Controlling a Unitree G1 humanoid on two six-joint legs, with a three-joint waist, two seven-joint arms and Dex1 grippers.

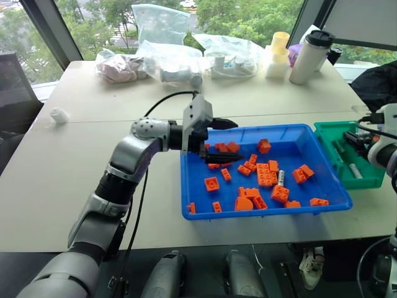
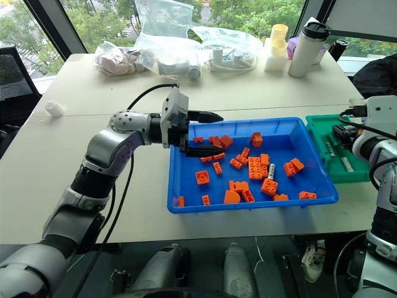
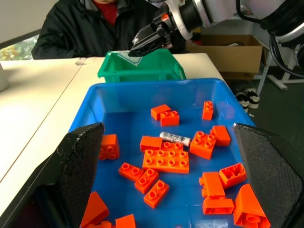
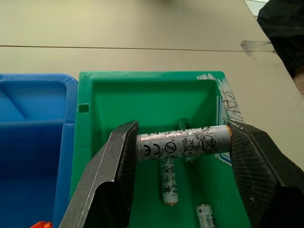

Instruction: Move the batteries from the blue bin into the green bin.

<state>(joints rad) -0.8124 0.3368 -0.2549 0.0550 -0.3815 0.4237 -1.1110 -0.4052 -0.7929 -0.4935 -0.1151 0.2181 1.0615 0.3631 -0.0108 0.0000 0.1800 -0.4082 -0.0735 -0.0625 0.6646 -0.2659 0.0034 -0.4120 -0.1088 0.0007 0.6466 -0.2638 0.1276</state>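
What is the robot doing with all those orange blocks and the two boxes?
It is sorting batteries out of the blocks. The right gripper holds one battery by its ends over the green bin, where three more batteries already lie. The left gripper is open over the blue bin, which holds orange bricks and one last battery.

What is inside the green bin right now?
Three batteries lie on the floor of the green bin. The right tool holds another battery above them. That tool hides part of the bin floor, so more could lie there.
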